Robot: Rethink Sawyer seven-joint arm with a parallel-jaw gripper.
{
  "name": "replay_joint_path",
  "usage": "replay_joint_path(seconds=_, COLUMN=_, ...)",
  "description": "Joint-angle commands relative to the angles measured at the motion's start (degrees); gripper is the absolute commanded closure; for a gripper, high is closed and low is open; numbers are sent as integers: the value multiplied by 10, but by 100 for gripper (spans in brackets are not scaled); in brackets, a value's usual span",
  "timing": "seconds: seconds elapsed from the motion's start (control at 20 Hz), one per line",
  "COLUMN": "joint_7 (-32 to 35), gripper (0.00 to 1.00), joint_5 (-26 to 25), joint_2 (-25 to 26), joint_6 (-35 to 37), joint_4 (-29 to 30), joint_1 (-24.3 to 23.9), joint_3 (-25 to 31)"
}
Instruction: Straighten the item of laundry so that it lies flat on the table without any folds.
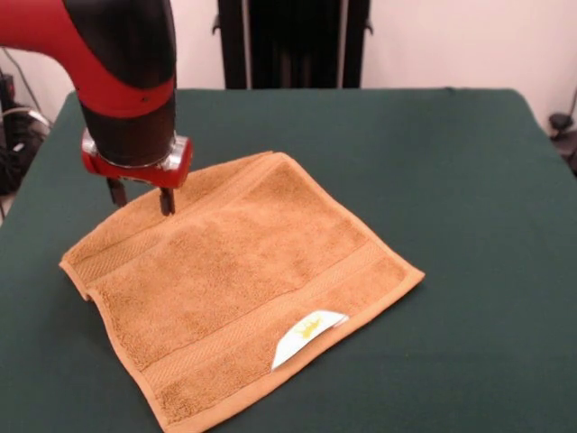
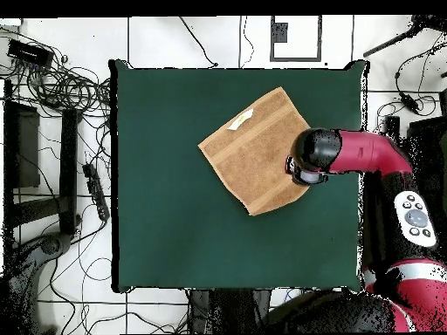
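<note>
Now the towel (image 1: 239, 289) lies spread on the green desk (image 1: 469, 180), nearly flat, its white label (image 1: 306, 336) at the near hem in the front view. One corner by the arm looks slightly lifted. The hand (image 1: 141, 195) hangs over the towel's far edge, fingers a little apart, tips at the cloth, gripping nothing clearly.

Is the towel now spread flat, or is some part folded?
Mostly spread. The towel lies open on the table, but one corner by the arm looks slightly lifted.
</note>
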Motion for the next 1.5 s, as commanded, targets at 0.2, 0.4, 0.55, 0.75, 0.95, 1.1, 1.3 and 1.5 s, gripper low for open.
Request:
replay_joint_path(seconds=0.2, joint_7=176, gripper=0, joint_5=38, joint_2=73, joint_6=11, joint_4=-11, joint_1=55, joint_3=-73)
replay_joint_path(seconds=0.4, joint_7=161, gripper=0, joint_5=92, joint_2=81, joint_6=42, joint_4=-17, joint_1=52, joint_3=-66)
replay_joint_path(seconds=0.55, joint_7=159, gripper=0, joint_5=146, joint_2=87, joint_6=73, joint_4=-16, joint_1=46, joint_3=-59)
replay_joint_path(seconds=0.75, joint_7=167, gripper=0, joint_5=225, joint_2=88, joint_6=97, joint_4=-5, joint_1=34, joint_3=-47)
replay_joint_path(seconds=0.95, joint_7=172, gripper=0, joint_5=299, joint_2=64, joint_6=107, joint_4=41, joint_1=26, joint_3=-40)
replay_joint_path(seconds=1.1, joint_7=172, gripper=0, joint_5=320, joint_2=49, joint_6=119, joint_4=57, joint_1=37, joint_3=-59)
replay_joint_path(seconds=1.3, joint_7=164, gripper=0, joint_5=315, joint_2=51, joint_6=137, joint_4=44, joint_1=60, joint_3=-96)
replay_joint_path(seconds=1.5, joint_7=152, gripper=0, joint_5=303, joint_2=76, joint_6=136, joint_4=13, joint_1=72, joint_3=-118)
